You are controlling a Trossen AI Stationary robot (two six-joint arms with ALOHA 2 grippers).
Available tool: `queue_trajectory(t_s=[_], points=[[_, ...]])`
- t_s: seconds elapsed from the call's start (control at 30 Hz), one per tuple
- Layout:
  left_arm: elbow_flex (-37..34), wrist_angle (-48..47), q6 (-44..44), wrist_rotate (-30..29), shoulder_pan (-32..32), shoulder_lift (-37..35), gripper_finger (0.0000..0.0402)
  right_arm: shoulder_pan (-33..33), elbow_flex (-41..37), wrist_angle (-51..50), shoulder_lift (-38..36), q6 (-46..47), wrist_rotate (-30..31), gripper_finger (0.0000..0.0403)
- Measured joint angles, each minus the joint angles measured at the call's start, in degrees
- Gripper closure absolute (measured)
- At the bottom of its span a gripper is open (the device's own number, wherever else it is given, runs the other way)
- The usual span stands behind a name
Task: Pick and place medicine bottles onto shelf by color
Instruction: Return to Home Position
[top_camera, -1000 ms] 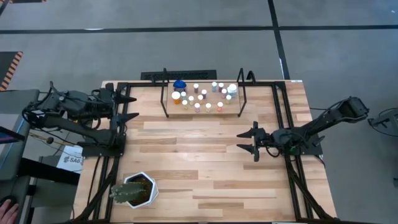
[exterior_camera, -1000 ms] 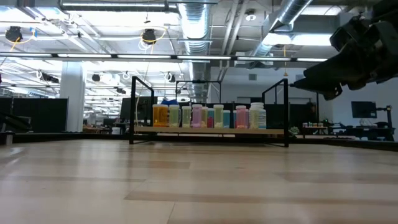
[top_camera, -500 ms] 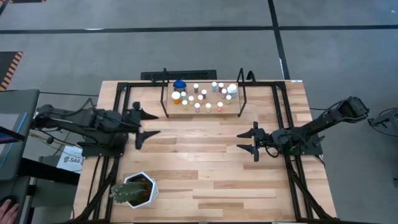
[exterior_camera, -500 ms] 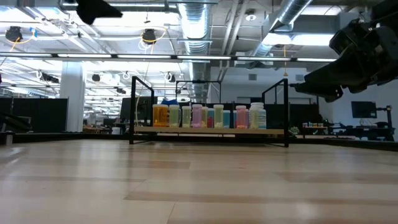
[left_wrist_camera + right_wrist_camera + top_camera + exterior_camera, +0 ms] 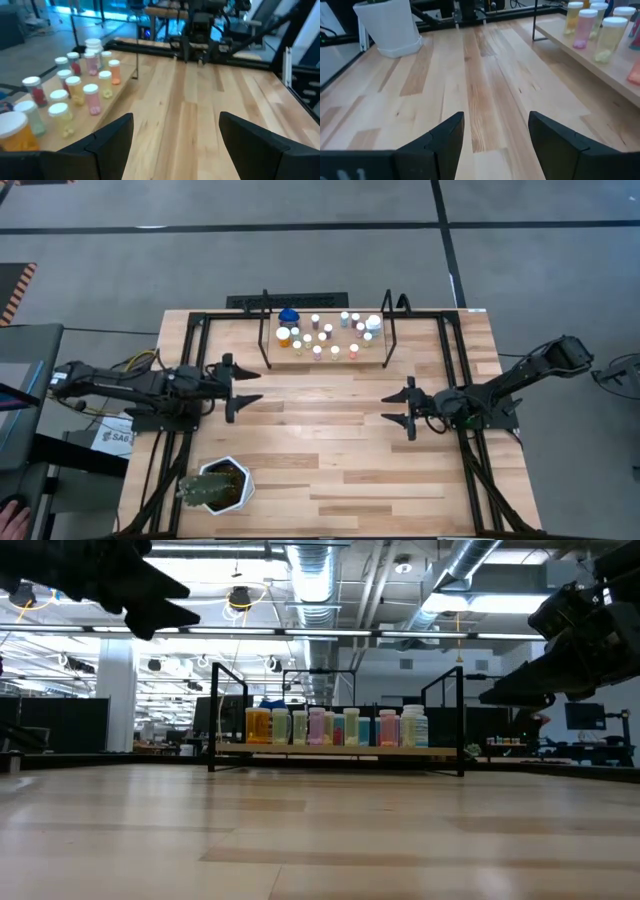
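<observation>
High view: the left gripper point(image 5: 246, 384) hovers over the left part of the table point(image 5: 330, 465), just off the left end of the shelf point(image 5: 375, 352). Its fingers are spread and empty, and the left wrist view shows only bare wood between the fingers point(image 5: 107, 140). A plant in a white pot point(image 5: 215, 485) sits well apart from it, by the table's front-left corner. The shelf stands at the far middle edge of the table, and the medicine bottles point(image 5: 317, 351) are clustered upright on its plank. A wider bottle with a blue lid point(image 5: 289, 315) and an orange bottle point(image 5: 284, 335) stand at the shelf's left end; pink, yellow and white ones fill the rest. No bottle lies on the table. The right gripper point(image 5: 388, 407) hangs over the table's right part, in front of the shelf's right end, fingers apart and holding nothing.
</observation>
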Motion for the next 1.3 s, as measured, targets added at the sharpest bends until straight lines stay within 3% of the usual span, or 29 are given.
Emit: queue_trajectory(t_s=[0.37,0.67,0.83,1.07,1.3], points=[[-11.5,13.2,-0.5,1.6,7.2,-4.4,0.0120,0.0,0.0,-4.3,0.0,0.0,0.0,0.0159],[-16.3,19.5,-1.0,3.0,13.2,-5.5,0.0120,0.0,0.0,-7.9,0.0,0.0,0.0,0.0159],[-17.8,20.1,-1.2,4.5,15.8,-8.2,0.0120,0.0,0.0,-9.1,0.0,0.0,0.0,0.0159],[-19.1,15.4,-0.5,4.3,20.9,-18.5,0.0120,0.0,0.0,-9.1,0.0,0.0,0.0,0.0159],[-19.1,12.2,1.9,1.1,27.6,-25.7,0.0120,0.0,0.0,-9.3,0.0,0.0,0.0,0.0159]])
